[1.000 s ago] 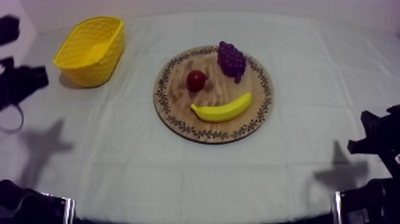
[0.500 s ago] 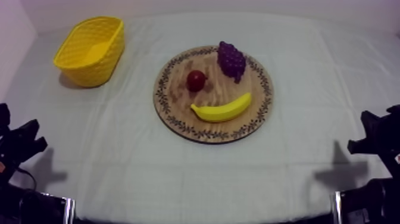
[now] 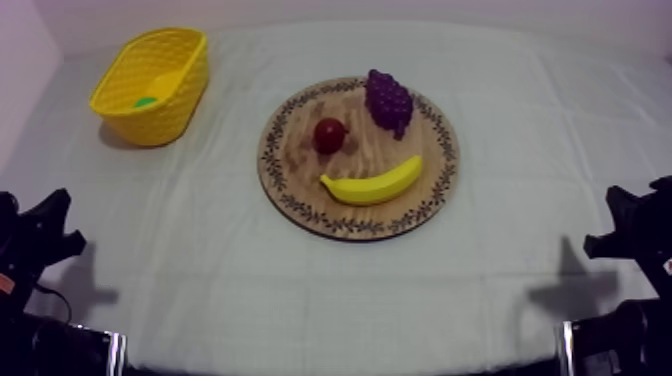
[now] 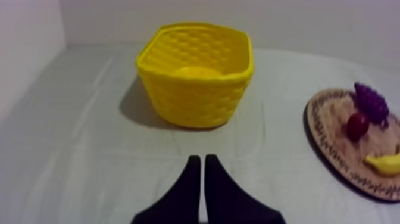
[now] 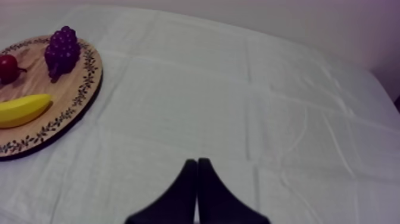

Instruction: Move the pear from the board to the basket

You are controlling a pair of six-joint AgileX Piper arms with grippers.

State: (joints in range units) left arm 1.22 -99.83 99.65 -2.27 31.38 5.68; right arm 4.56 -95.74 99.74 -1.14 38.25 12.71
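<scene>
The pear (image 3: 147, 101) shows as a small green patch inside the yellow basket (image 3: 190, 75) at the far left of the table. The round wooden board (image 3: 300, 190) in the middle carries a bunch of grapes (image 3: 388, 100), a small red fruit (image 3: 329, 134) and a banana (image 3: 374, 184). My left gripper (image 3: 65, 222) sits low at the left edge; in the left wrist view it (image 4: 200, 159) is shut on nothing, pointing at the basket (image 4: 196, 101). My right gripper (image 3: 605, 220) rests low at the right, shut (image 5: 197, 162) over bare cloth.
The board (image 5: 77, 107) with grapes (image 5: 61, 50), red fruit (image 5: 8, 67) and banana (image 5: 21, 110) lies beyond the right gripper. A wall rises behind the basket. Open cloth lies between the basket and the board.
My left arm has drawn back from beside the basket to the table's lower left edge. A green patch now shows in the basket. The right arm has not moved.
</scene>
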